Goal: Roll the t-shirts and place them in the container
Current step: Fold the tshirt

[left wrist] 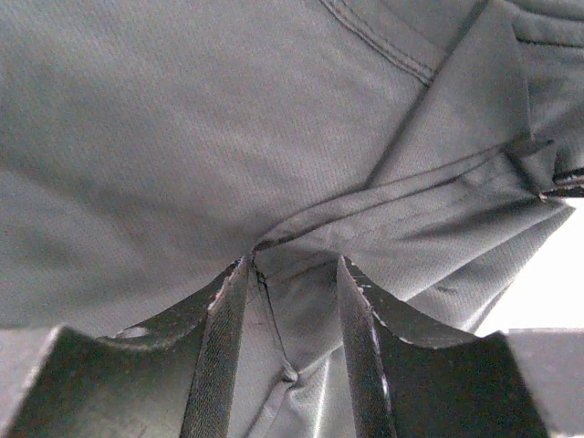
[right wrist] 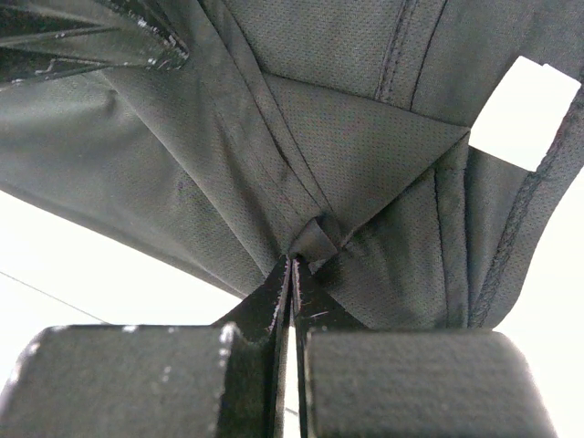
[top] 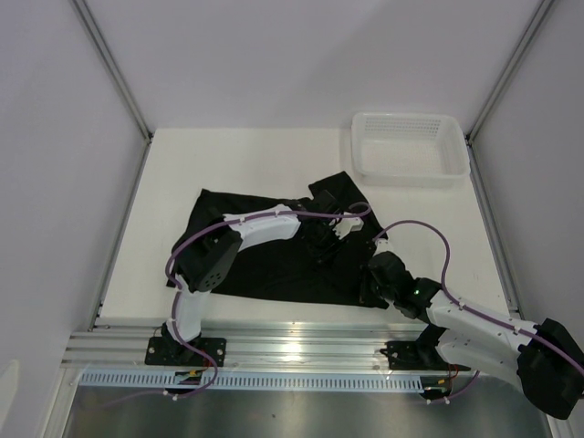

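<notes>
The black t-shirt [top: 274,269] lies spread across the white table [top: 164,173], with a sleeve [top: 333,189] folded up at its far right. My left gripper [top: 321,242] is pressed down on the shirt's right-middle. In the left wrist view it [left wrist: 294,265] stands open, and a creased seam of the t-shirt [left wrist: 182,137] runs between the fingers. My right gripper [top: 376,271] is at the shirt's near right edge. In the right wrist view it [right wrist: 294,260] is shut, pinching a small tuck of the t-shirt [right wrist: 365,137] at its tips.
A white mesh basket [top: 411,173] stands at the far right corner, apart from the shirt. Grey walls close in the table on three sides. An aluminium rail [top: 292,347] runs along the near edge by the arm bases.
</notes>
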`<state>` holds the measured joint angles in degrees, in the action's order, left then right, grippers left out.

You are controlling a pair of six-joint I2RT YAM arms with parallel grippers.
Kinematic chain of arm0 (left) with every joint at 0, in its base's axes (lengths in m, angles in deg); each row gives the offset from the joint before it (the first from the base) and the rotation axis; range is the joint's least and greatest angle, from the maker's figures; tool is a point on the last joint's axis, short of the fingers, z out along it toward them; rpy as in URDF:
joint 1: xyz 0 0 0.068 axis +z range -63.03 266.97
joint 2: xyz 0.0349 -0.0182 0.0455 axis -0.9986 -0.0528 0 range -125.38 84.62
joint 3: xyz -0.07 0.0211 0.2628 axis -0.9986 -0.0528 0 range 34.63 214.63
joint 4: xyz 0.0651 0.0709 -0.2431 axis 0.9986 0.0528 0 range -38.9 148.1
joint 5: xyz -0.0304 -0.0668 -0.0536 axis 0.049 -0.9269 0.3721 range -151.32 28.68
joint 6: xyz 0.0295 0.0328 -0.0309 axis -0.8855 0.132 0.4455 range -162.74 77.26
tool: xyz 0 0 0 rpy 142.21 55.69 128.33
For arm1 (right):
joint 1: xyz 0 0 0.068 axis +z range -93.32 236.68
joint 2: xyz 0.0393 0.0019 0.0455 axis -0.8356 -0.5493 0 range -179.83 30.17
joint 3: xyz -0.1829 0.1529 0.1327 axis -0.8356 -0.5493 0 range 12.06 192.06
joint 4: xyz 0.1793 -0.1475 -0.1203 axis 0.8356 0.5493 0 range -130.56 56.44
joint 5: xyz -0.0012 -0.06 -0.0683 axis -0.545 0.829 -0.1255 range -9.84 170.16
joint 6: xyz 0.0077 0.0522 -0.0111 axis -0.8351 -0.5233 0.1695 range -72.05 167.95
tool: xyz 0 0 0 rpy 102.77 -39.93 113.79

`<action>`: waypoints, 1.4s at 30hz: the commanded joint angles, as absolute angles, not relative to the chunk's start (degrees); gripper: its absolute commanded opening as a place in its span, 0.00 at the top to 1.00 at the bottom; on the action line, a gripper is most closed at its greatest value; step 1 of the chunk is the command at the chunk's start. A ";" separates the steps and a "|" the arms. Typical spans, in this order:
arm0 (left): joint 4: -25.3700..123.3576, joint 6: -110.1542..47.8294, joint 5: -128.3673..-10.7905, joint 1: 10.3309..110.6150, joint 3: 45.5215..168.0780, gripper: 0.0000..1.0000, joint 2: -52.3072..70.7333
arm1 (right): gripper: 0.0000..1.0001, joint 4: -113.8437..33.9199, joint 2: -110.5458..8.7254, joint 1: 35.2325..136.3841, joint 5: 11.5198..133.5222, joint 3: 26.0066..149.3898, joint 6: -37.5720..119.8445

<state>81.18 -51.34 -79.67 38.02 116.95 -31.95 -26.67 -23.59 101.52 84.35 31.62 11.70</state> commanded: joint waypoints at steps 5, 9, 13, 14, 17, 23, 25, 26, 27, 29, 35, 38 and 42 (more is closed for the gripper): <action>83.88 -51.79 -83.03 38.02 119.18 0.53 -33.50 | 1.00 -27.37 -23.44 101.77 86.23 31.66 11.21; 83.36 -51.71 -83.82 38.02 119.18 0.62 -33.07 | 1.00 -27.73 -23.88 101.77 86.40 31.66 11.12; 82.65 -51.44 -83.29 38.10 119.53 0.83 -32.98 | 1.00 -27.73 -24.06 101.77 86.40 31.75 10.95; 82.48 -51.44 -83.20 38.11 119.62 0.86 -32.89 | 1.00 -27.55 -23.97 101.77 86.32 31.75 10.95; 81.42 -51.09 -83.11 38.11 118.83 0.99 -31.67 | 1.00 -27.46 -23.88 101.86 86.58 31.84 10.86; 79.32 -50.74 -81.71 38.19 116.55 0.99 -27.10 | 1.00 -26.94 -23.36 101.77 87.37 32.63 11.04; 78.61 -50.74 -81.19 38.19 115.15 0.99 -25.16 | 1.00 -26.58 -23.18 101.77 87.81 33.51 11.39; 77.56 -50.83 -80.57 38.19 114.62 0.99 -24.55 | 1.00 -26.50 -23.18 101.86 88.42 33.86 11.56; 77.20 -50.65 -80.13 38.28 113.92 0.99 -23.50 | 1.00 -26.49 -23.35 101.86 88.68 34.73 11.74; 76.50 -50.56 -79.69 38.46 112.86 0.99 -22.70 | 1.00 -26.85 -23.88 101.77 89.21 35.61 12.70; 75.09 -50.04 -78.55 38.72 110.92 0.99 -21.03 | 1.00 -27.46 -27.83 101.42 90.79 39.74 16.04; 74.74 -49.16 -77.93 39.77 110.48 0.99 -20.50 | 1.00 -28.69 -29.76 100.11 91.15 41.94 18.23; 72.90 -48.19 -75.91 41.35 108.38 0.99 -19.62 | 1.00 -33.51 -32.14 96.50 91.06 43.35 21.40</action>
<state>75.61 -50.05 -77.92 39.77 109.65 -23.30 -28.11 -30.62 98.55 89.02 40.40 17.45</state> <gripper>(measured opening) 0.011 0.006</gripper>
